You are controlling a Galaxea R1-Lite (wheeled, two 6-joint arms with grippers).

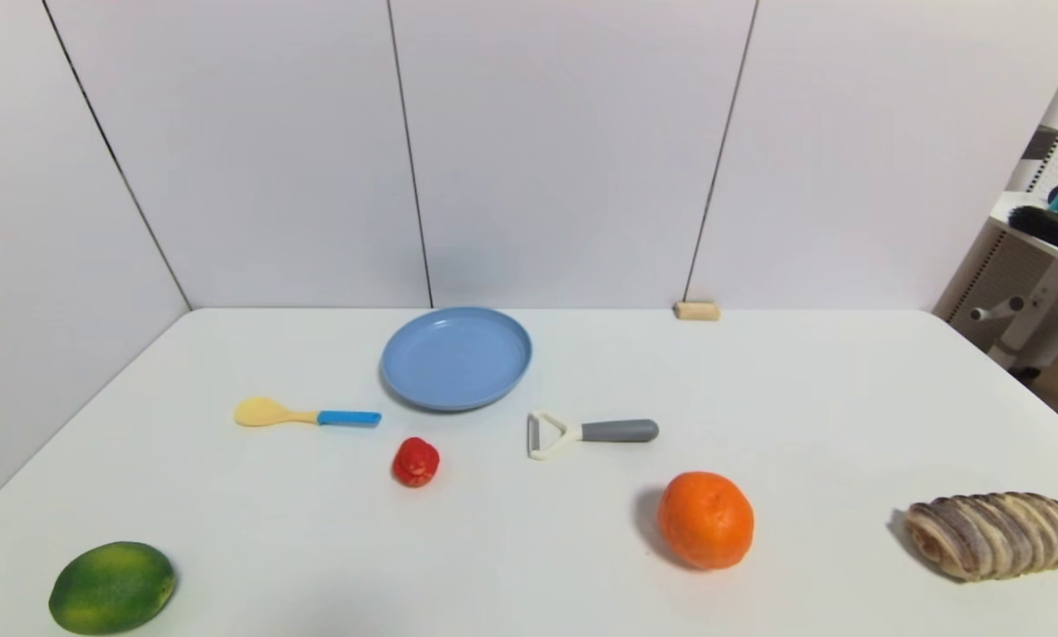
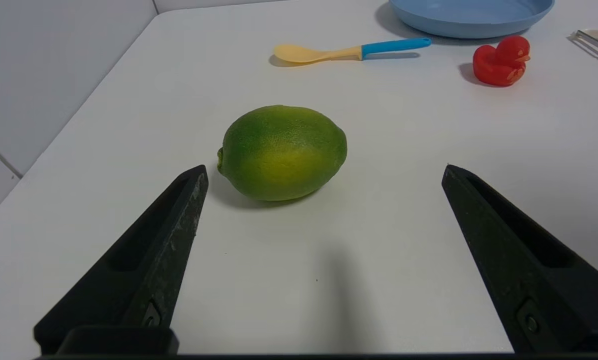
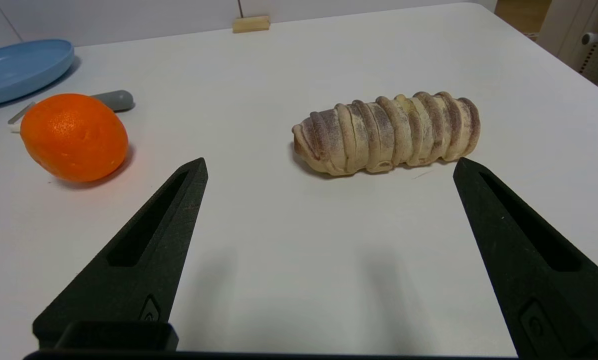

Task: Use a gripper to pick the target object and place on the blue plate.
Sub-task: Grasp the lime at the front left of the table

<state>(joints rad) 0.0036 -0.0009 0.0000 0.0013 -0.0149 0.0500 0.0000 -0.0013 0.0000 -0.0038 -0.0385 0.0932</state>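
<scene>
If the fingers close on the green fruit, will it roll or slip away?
The green fruit is oval and lies free on the flat table, so a nudge probably rolls it. Its skin looks slightly glossy, perhaps slippery. The left gripper stands open in front of it.

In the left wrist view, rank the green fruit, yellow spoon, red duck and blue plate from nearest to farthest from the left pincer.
Left pincer is open, above the table.
1. Green fruit: just ahead, between the fingertips' lines.
2. Yellow spoon and red duck: well beyond the fruit, too close to call.
3. Blue plate: farthest, at the table's back.
</scene>
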